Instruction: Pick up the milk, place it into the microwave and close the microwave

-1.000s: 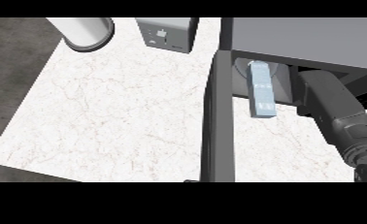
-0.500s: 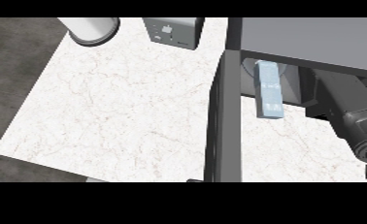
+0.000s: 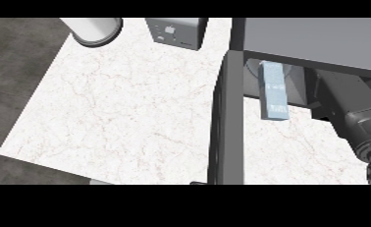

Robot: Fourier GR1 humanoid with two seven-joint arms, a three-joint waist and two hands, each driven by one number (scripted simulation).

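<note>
1. The microwave [image 3: 304, 39] stands at the counter's [image 3: 123, 108] far right, its door [image 3: 221, 123] swung open towards the robot.
2. The milk carton [image 3: 274, 91] lies lengthwise in the microwave's mouth, its near end sticking out over the counter.
3. The right hand [image 3: 325, 87] sits in the microwave's shadow just right of the carton; open or closed cannot be told.
4. Left of the microwave stand a grey box [image 3: 174, 32] and a white cylinder [image 3: 92, 29].
5. The open door walls the microwave off from the rest of the counter.

A single head view looks steeply down, rather near. The counter [image 3: 130, 108] spreads left of the right hand [image 3: 328, 89], which seems half hidden in the microwave [image 3: 304, 39].
</note>
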